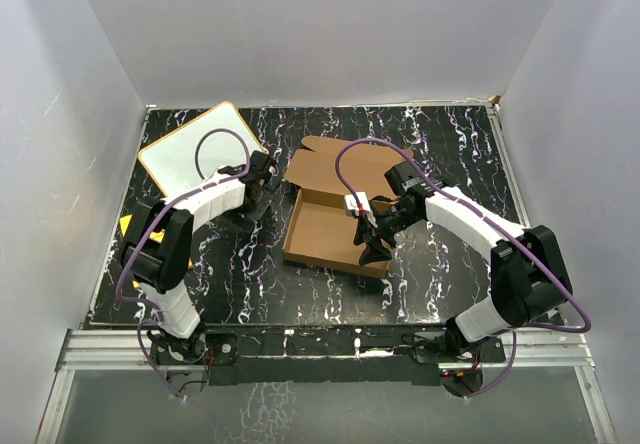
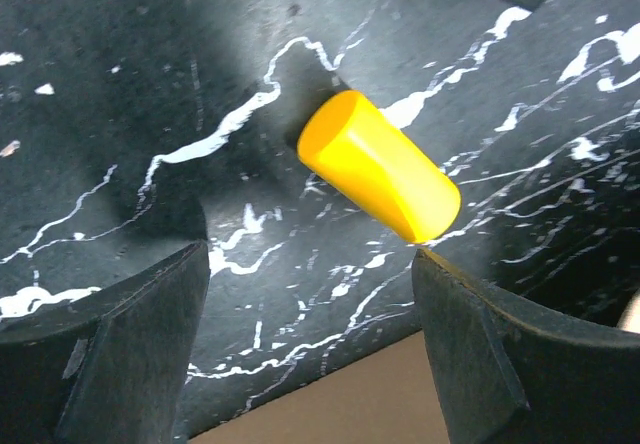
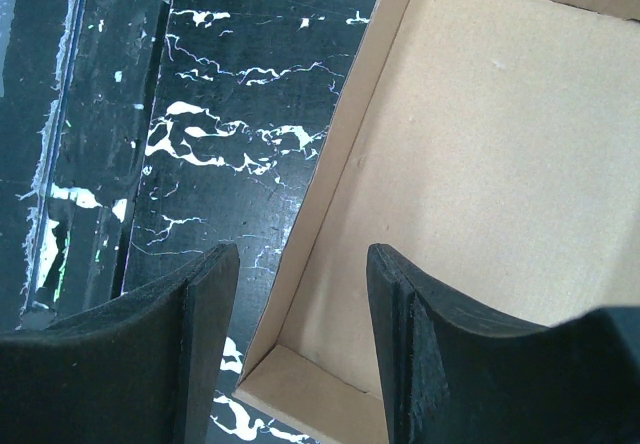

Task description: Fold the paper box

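Observation:
The paper box (image 1: 322, 232) lies mid-table as a shallow brown cardboard tray, its lid (image 1: 345, 164) opened flat toward the back. My right gripper (image 1: 372, 244) hovers over the tray's front right corner. In the right wrist view it (image 3: 302, 259) is open and straddles the side wall (image 3: 335, 164), one finger outside and one over the floor of the box (image 3: 480, 144), touching nothing. My left gripper (image 1: 262, 194) sits just left of the box, open (image 2: 310, 264) above bare table, with a strip of the box's cardboard (image 2: 380, 414) beneath its fingers.
A yellow cylinder (image 2: 380, 164) lies on the black marbled table just ahead of the left fingers. A white board with an orange rim (image 1: 195, 149) rests at the back left. A yellow sheet (image 1: 128, 226) peeks out at the left edge. White walls enclose the table.

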Controlling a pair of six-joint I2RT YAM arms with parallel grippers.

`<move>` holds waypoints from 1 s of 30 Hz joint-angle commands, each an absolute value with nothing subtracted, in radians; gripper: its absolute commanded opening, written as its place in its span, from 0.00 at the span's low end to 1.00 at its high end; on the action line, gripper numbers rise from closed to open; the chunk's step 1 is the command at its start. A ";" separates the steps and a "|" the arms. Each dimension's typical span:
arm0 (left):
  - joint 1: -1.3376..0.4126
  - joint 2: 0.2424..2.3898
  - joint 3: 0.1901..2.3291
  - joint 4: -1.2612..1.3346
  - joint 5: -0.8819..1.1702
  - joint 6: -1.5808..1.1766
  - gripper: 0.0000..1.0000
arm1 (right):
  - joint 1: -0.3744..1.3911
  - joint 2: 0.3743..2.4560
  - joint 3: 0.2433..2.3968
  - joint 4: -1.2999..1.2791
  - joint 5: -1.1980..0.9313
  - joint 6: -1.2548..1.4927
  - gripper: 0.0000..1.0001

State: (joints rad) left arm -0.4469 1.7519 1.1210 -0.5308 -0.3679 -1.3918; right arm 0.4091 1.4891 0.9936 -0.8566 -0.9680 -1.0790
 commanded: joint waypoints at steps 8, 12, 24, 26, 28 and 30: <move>-0.442 1.719 1.197 -0.515 -0.481 -1.342 0.80 | 0.404 1.488 1.020 -0.824 -1.017 -1.092 0.59; -0.387 1.749 1.212 -0.496 -0.467 -1.333 0.82 | 0.404 1.491 1.020 -0.825 -1.017 -1.092 0.59; -0.350 1.861 1.327 -0.489 -0.453 -1.289 0.83 | 0.404 1.491 1.019 -0.824 -1.014 -1.092 0.59; -0.347 1.880 1.344 -0.497 -0.451 -1.290 0.83 | 0.405 1.490 1.017 -0.825 -1.014 -1.094 0.59; -0.344 1.898 1.357 -0.501 -0.448 -1.297 0.83 | 0.404 1.490 1.017 -0.825 -1.012 -1.093 0.59; -0.344 1.915 1.368 -0.503 -0.448 -1.302 0.83 | 0.405 1.489 1.017 -0.825 -1.011 -1.092 0.59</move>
State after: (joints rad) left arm -0.3534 1.8984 1.3251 -0.4725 -0.4309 -1.3014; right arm 0.4095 1.4895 0.9936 -0.8566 -0.9680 -1.0790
